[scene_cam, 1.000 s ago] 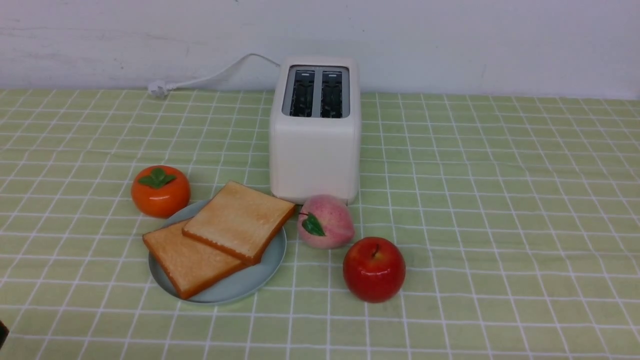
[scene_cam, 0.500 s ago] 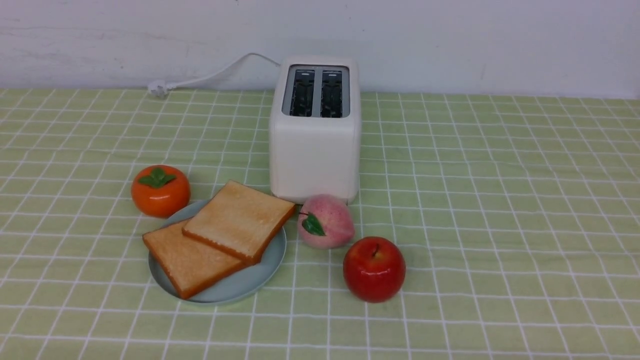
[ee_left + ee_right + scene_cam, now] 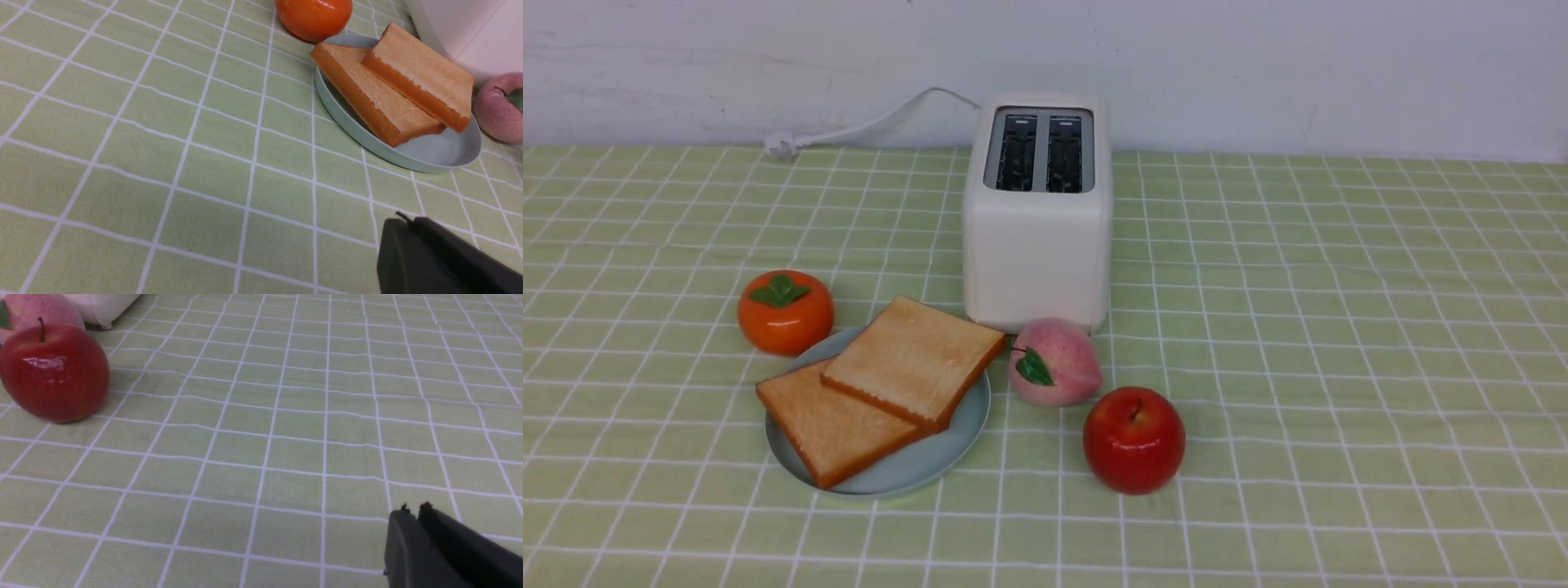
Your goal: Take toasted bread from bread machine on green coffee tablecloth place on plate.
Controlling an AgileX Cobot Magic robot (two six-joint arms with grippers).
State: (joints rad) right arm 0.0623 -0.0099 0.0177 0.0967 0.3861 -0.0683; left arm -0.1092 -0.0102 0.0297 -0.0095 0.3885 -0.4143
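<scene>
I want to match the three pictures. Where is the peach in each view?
Front view: the peach sits centre, just before the bread machine, right of the plate.
Left wrist view: at the right edge, partly cut off, beside the plate.
Right wrist view: only a part in the top left corner, behind the red apple.
Shared landmark: the bread machine.

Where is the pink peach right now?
In the front view the peach sits just in front of the bread machine, between the plate on its left and the red apple.
</scene>
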